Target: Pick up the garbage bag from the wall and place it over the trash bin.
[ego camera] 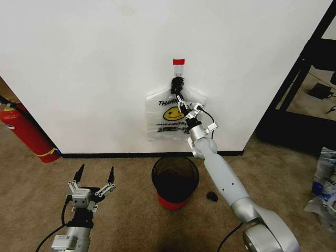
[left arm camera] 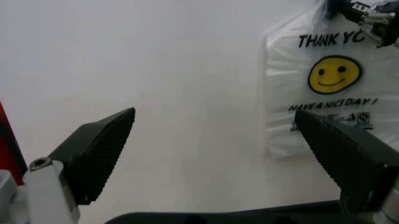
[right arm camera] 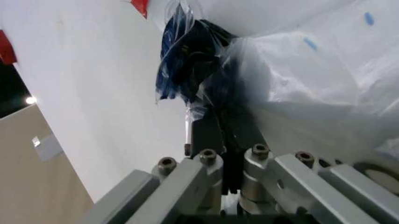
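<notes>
The garbage bag [ego camera: 167, 119], see-through with a yellow smiley and dark lettering, hangs flat on the white wall [ego camera: 94, 63] from a clear hook [ego camera: 177, 82] under a red tape tab [ego camera: 179, 62]. My right gripper [ego camera: 180, 97] reaches up to the bag's bunched handles just below the hook. In the right wrist view it [right arm camera: 216, 101] is shut on the gathered plastic [right arm camera: 193, 65]. The trash bin [ego camera: 175, 179], black mesh with a red base, stands on the carpet directly below the bag. My left gripper [ego camera: 96, 169] hovers low at the left, open and holding nothing, and faces the bare wall left of the garbage bag [left arm camera: 318, 88].
A red fire extinguisher [ego camera: 25, 131] leans at the wall's left end. A black shelf frame [ego camera: 304, 68] stands right of the wall, with plastic bags [ego camera: 325, 178] on the floor beside it. A small black object [ego camera: 212, 197] lies on the carpet right of the bin.
</notes>
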Robot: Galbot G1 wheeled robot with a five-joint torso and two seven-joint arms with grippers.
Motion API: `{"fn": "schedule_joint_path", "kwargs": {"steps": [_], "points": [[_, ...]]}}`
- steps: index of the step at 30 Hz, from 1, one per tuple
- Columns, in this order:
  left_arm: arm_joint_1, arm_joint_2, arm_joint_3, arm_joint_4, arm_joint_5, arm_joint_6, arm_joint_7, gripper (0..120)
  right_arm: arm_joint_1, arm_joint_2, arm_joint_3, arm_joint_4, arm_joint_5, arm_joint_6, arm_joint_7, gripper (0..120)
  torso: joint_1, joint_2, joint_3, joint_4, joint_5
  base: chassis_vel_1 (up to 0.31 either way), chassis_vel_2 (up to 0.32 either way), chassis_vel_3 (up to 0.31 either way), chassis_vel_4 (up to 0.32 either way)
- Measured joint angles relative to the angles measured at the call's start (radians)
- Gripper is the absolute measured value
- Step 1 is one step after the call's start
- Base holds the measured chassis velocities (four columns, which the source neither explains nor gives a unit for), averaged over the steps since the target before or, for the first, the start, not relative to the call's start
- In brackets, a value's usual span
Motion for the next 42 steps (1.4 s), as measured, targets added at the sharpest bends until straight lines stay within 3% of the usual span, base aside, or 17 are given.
{"fn": "schedule_joint_path", "kwargs": {"steps": [19,42], "points": [[-0.01,-0.013,0.021,0.012,0.012,-0.003,0.0,100,-0.132,-0.09,-0.006,0.135,-0.019,-0.001,-0.007,0,0.0,0.0,0.0,-0.0002,0.0001,0.0,0.0,0.0,0.0],[-0.029,-0.018,0.079,0.023,0.021,-0.008,-0.002,100,-0.513,-0.265,0.055,0.407,-0.1,0.013,-0.079,0,0.0,0.0,0.0,0.0,-0.0004,0.0,0.0,0.0,0.0]]}}
